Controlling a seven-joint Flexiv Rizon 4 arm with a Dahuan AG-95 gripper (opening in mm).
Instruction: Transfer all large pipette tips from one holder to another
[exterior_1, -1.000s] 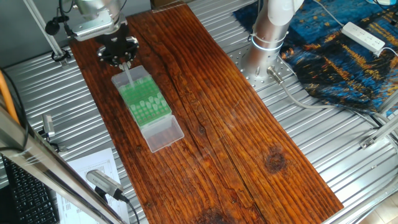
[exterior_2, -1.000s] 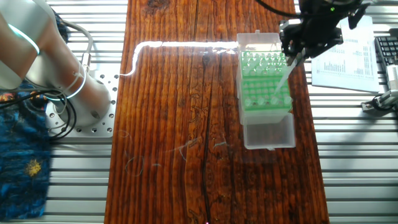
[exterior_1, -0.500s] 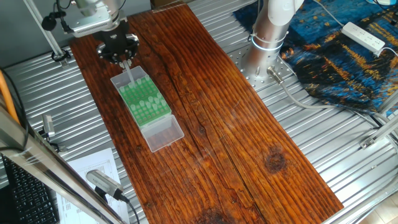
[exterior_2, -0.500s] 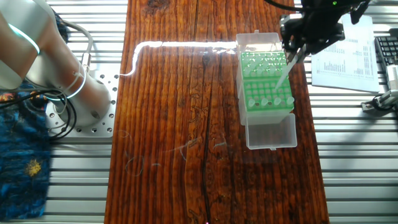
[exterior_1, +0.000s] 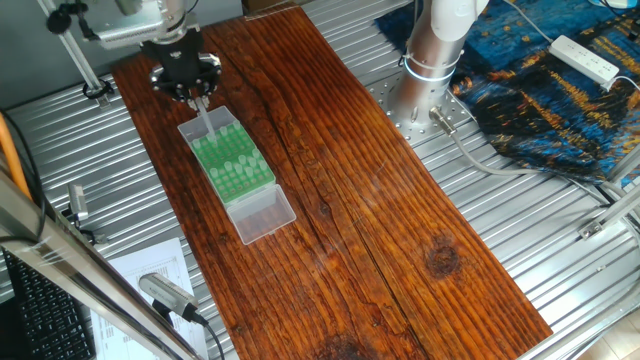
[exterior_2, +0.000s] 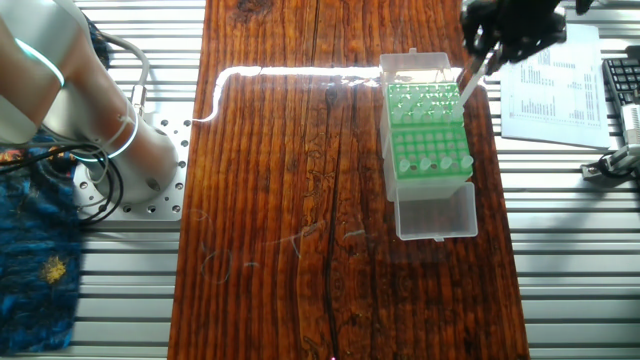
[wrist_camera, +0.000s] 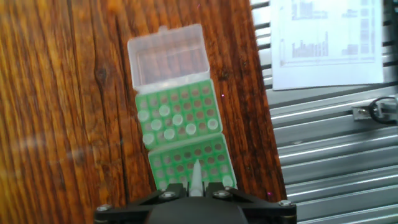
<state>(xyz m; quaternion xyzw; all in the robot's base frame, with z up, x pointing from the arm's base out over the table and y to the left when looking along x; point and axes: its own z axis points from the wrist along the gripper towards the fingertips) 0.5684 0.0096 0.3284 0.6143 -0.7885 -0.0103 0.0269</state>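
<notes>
My gripper (exterior_1: 196, 94) is shut on one translucent whitish pipette tip (exterior_1: 207, 120), which hangs point-down over the far end of the green rack (exterior_1: 233, 163). It also shows in the other fixed view (exterior_2: 482, 62), with the tip (exterior_2: 467, 88) slanting toward the rack (exterior_2: 428, 135). In the hand view the tip (wrist_camera: 194, 179) sits between my fingers (wrist_camera: 166, 194), above the nearer green holder (wrist_camera: 193, 160), whose holes look mostly empty. The farther green holder (wrist_camera: 177, 99) carries several whitish tips (wrist_camera: 177, 119).
A clear plastic lid (wrist_camera: 168, 55) lies open at the rack's end, and shows in both fixed views (exterior_1: 264, 216) (exterior_2: 435, 210). Printed paper (wrist_camera: 326, 37) lies on the metal table beside the wooden board (exterior_1: 380, 190). The arm base (exterior_1: 430, 60) stands to the right.
My gripper has risen and moved slightly toward the rack's near end, carrying the tip up with it. The rack and lid have not moved.
</notes>
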